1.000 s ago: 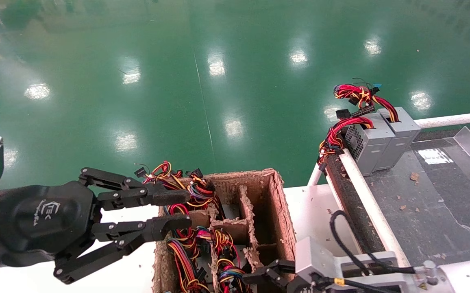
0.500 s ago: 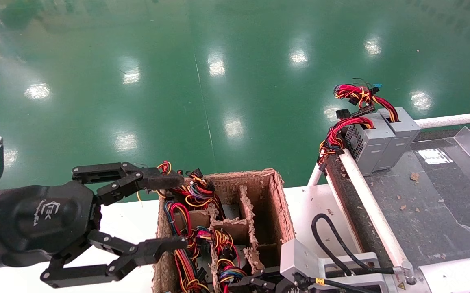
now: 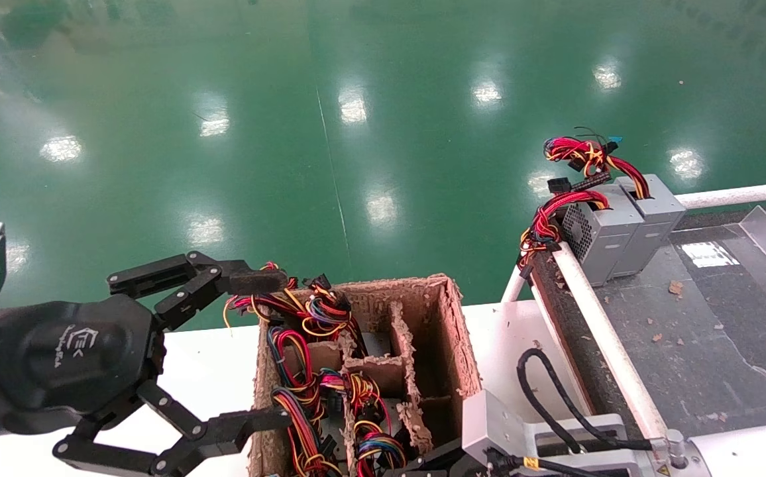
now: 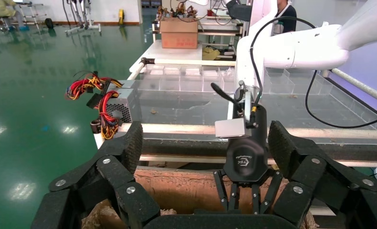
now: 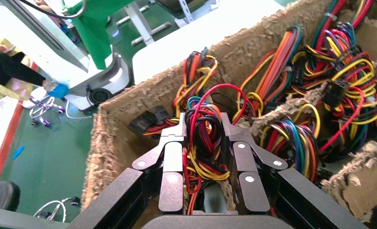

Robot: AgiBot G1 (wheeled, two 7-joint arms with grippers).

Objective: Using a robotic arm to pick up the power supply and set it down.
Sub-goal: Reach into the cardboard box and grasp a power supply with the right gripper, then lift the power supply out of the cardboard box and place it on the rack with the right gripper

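Right gripper down in the divided fibre crate, left gripper spread wide at its far-left corner.

Green floor (image 3: 370, 132) fills the far field; a dark conveyor bed (image 3: 701, 344) with white rails runs at right, two grey power supplies (image 3: 621, 228) standing at its far-left corner, red cables (image 3: 582, 156) spilling off them. The brown fibre crate (image 3: 452, 331) sits on a white table (image 3: 204, 358), its left compartments full of coloured wire. Left gripper (image 3: 260, 351) hovers at the crate's left wall, fingers far apart, nothing between them. Right gripper (image 5: 203, 131), low in the crate, has its fingers drawn close on a red-yellow-black wire bundle (image 5: 203, 143); the power supply body (image 5: 214, 199) beneath looks like a sliver of grey, mostly hidden.
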